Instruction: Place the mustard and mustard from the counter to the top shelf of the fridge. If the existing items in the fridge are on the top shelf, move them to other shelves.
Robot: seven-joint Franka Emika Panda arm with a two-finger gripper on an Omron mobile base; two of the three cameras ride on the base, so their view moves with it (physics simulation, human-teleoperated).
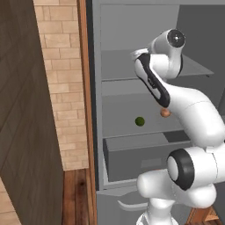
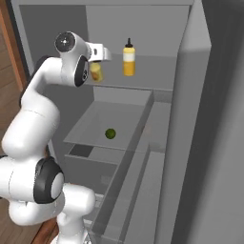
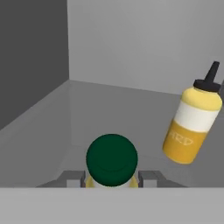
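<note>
Mustard no. 2 [image 3: 111, 161] over top shelf [image 2: 147, 78], jaws clamped on it.
Risk: I release w/ base not seated → topples into slim bottle [image 2: 128, 58] nearby.

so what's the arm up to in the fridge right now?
The gripper is shut on a mustard bottle with a dark green cap, holding it over the top shelf of the fridge. The other mustard bottle already stands upright on that shelf. A dark green ball and an orange-brown ball sit on the shelf below.
</note>
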